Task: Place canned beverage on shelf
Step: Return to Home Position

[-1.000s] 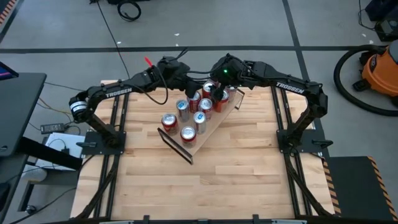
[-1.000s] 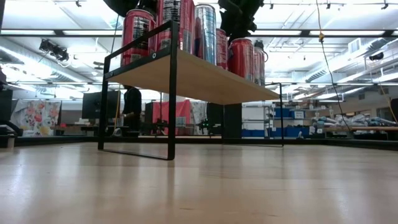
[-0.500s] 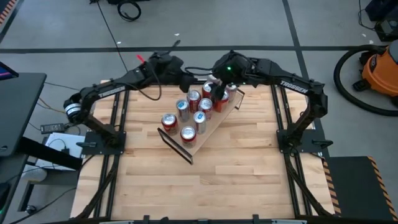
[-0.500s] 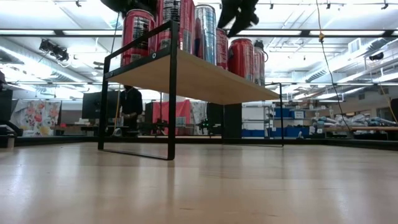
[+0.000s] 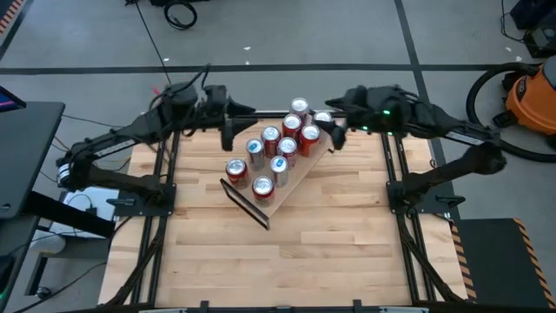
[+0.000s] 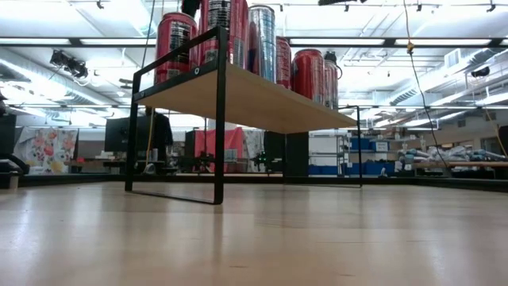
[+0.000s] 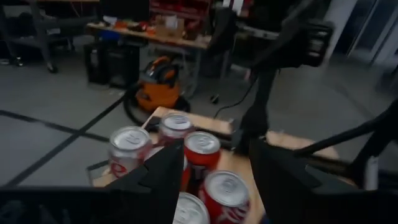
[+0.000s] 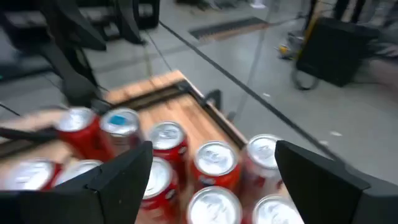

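Note:
The shelf, a light-wood plank on black end frames, stands slantwise on the far middle of the table and shows from below in the low view. Several red and silver cans stand upright on it, their tops showing in both wrist views. My left gripper hovers open beside the cans' left, raised, with nothing between its fingers. My right gripper hovers open beside their right, its fingers also with nothing between them.
The slatted wooden tabletop has free room in front of the shelf. On the floor, an orange vacuum stands beyond the right arm. A dark desk stands off the table's left.
Both grippers have drawn back from above the cans and risen, the left toward the table's left edge, the right toward its right edge. Two cans at the shelf's far end, covered by the arms before, now show. The cans stand as they did.

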`<control>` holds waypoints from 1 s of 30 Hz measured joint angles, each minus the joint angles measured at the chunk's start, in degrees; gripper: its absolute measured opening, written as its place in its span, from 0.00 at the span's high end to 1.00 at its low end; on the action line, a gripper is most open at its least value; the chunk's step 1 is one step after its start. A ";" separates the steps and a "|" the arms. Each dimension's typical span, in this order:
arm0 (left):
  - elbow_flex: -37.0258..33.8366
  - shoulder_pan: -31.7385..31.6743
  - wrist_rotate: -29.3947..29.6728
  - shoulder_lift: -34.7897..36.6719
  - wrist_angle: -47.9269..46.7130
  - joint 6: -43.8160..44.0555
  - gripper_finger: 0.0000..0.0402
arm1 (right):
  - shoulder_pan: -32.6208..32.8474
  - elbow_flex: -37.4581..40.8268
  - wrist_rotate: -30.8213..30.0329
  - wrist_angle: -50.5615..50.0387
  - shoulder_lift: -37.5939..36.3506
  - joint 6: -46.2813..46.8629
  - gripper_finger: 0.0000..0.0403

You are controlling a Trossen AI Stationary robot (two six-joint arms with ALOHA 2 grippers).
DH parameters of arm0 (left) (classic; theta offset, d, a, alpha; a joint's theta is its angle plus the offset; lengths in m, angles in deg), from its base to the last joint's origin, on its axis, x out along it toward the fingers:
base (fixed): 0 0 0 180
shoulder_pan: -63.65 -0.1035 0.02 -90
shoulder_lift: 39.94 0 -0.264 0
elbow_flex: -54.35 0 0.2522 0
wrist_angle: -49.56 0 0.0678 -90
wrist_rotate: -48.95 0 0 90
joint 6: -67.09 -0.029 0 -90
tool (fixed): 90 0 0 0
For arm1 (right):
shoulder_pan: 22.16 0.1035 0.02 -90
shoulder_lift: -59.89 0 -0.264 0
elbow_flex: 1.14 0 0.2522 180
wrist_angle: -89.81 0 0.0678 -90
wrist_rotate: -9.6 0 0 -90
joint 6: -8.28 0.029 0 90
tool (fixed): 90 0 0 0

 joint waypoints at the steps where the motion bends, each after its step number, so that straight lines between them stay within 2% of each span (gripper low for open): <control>1: -2.74 0.01 -0.27 1.74 2.37 1.46 0.52 | -0.01 2.55 1.37 2.03 -2.19 1.05 0.13; 5: -13.39 -0.04 -0.42 9.03 13.04 8.36 0.52 | -0.02 12.56 7.09 11.52 -10.45 6.05 0.13; 7: -17.58 -0.31 -0.03 12.86 15.82 11.09 0.52 | 0.02 17.07 7.93 15.24 -14.29 8.75 0.13; 12: -26.82 -0.47 2.49 21.10 19.90 16.72 0.52 | -0.42 27.50 7.05 23.22 -23.79 14.01 0.13; 18: -36.41 -1.14 4.39 29.93 21.07 21.87 0.52 | -2.81 39.84 5.42 27.35 -33.66 21.98 0.13; 25: -49.44 -3.56 4.22 39.52 32.94 29.95 0.52 | -3.69 55.12 5.81 44.61 -39.70 33.18 0.13; 30: -56.26 -4.38 3.72 45.26 34.50 33.26 0.52 | -3.67 63.16 5.38 54.43 -40.97 40.39 0.13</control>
